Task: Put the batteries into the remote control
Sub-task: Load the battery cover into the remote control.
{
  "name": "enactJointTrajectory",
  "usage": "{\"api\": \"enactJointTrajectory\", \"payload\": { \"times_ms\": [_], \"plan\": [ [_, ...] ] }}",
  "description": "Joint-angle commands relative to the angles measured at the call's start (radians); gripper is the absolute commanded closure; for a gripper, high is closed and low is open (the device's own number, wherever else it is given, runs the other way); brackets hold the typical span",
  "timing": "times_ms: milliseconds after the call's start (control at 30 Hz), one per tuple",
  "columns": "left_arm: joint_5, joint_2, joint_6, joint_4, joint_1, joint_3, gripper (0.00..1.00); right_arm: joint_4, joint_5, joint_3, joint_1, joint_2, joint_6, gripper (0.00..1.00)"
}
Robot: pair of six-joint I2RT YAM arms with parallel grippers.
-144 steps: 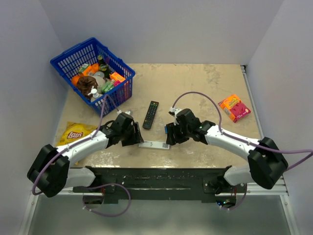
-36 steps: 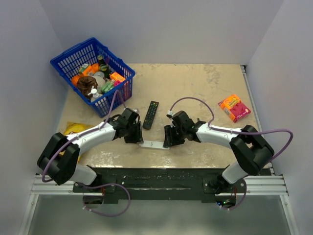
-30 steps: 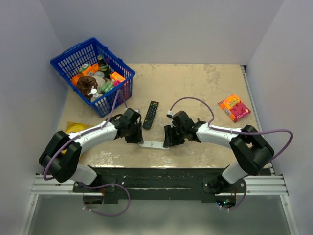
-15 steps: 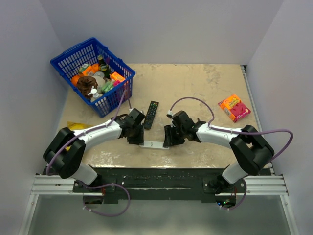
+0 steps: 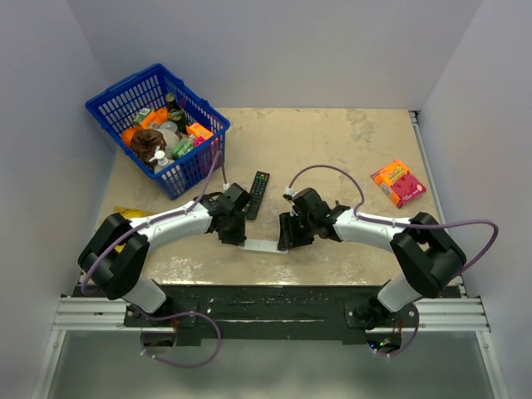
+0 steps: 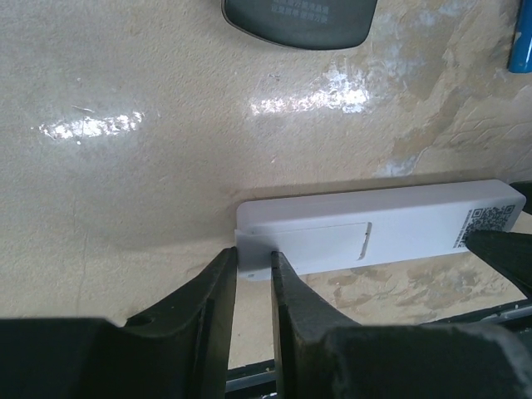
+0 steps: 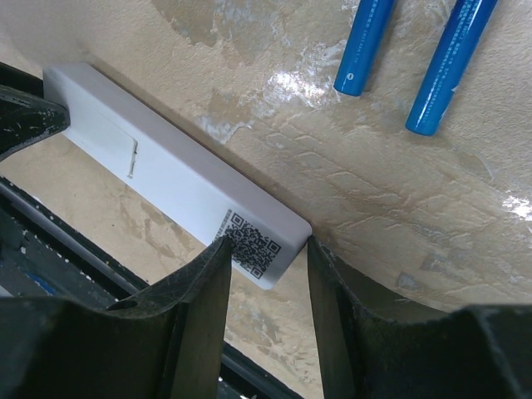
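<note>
The white remote control (image 5: 263,246) lies back-up near the table's front edge, its battery cover (image 6: 320,243) closed. My left gripper (image 5: 235,237) is shut on its left end, and the fingers (image 6: 218,278) pinch that end's corner in the left wrist view. My right gripper (image 5: 285,239) grips the right end across its width, at the QR-code label (image 7: 253,245). Two blue batteries (image 7: 368,46) (image 7: 453,62) lie on the table just beyond the remote; one battery (image 6: 523,41) shows at the left wrist view's edge.
A longer black remote (image 5: 258,195) lies just behind the white one. A blue basket (image 5: 125,96) full of goods stands back left, a yellow chips bag (image 5: 125,214) under the left arm, an orange-pink packet (image 5: 398,184) at right. The black base rail (image 5: 266,299) runs along the front.
My left gripper has slid right to the remote's left end and closed its jaws on it. The right gripper has moved down and closed further; the remote has stayed put.
</note>
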Motion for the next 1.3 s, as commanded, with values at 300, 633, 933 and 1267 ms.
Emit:
{"api": "enactJointTrajectory", "payload": {
  "times_ms": [300, 633, 933, 1267],
  "plan": [
    [0.017, 0.073, -0.059, 0.001, -0.076, 0.103, 0.73, 0.014, -0.054, 0.052, 0.031, 0.016, -0.018, 0.62],
    [0.027, 0.073, -0.065, -0.02, -0.081, 0.136, 0.64, -0.024, -0.002, 0.075, 0.045, 0.004, -0.023, 0.61],
    [-0.14, -0.178, -0.107, -0.055, 0.054, 0.065, 0.41, -0.207, 0.15, 0.202, 0.04, -0.12, -0.224, 0.42],
    [-0.38, -0.497, -0.102, -0.032, 0.115, 0.057, 0.1, -0.318, 0.085, 0.353, 0.152, 0.003, -0.604, 0.23]
  ]
}}
